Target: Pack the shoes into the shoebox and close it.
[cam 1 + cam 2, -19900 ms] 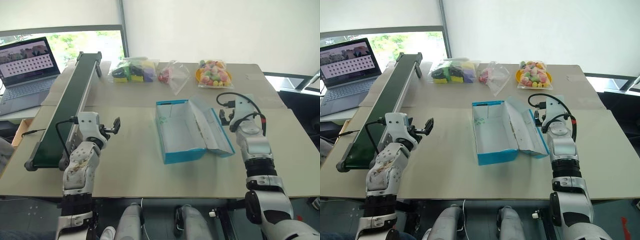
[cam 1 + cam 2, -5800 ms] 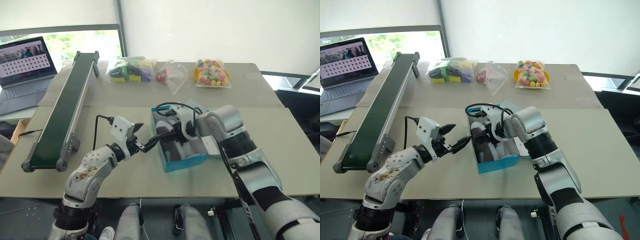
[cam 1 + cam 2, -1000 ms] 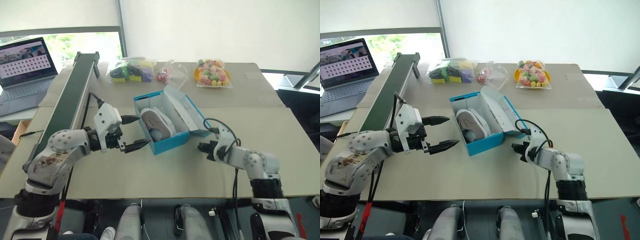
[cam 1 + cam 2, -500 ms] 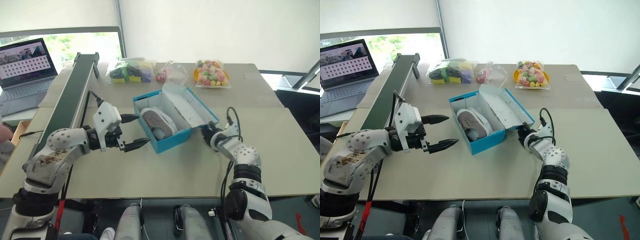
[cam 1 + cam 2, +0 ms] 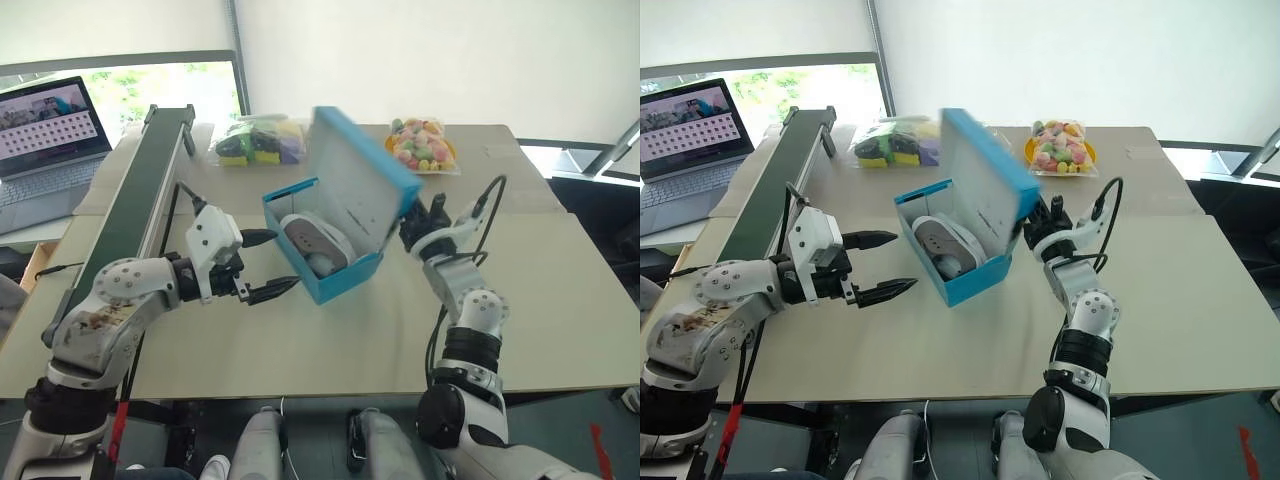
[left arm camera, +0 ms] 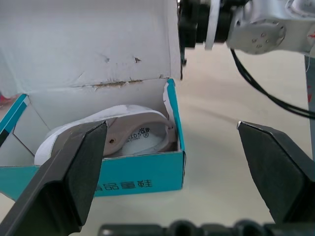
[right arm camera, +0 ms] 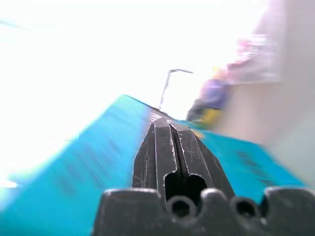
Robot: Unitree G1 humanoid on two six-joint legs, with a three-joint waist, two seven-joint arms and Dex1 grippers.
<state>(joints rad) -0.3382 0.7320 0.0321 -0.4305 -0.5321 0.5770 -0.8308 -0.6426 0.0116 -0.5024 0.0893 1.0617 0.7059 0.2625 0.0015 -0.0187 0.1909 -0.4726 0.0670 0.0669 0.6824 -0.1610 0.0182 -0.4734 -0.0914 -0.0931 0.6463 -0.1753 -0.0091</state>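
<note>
Left eye view: shoebox (image 5: 345, 278) at frame centre on the table (image 5: 560, 300), lid (image 5: 365, 190) tilted up half-closed, shoes (image 5: 315, 243) inside. Left gripper (image 5: 268, 265) left of box, fingers wide apart, empty. Right gripper (image 5: 412, 228) against the lid's blue outside.

Left wrist view: shoe (image 6: 133, 137) in the box, lower centre.

Right wrist view: fingers (image 7: 170, 152) pressed together, against blue lid.

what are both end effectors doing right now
Left end effector: open, holding nothing, beside the shoebox.
Right end effector: shut, holding nothing, pressed against the back of the raised lid.
</note>
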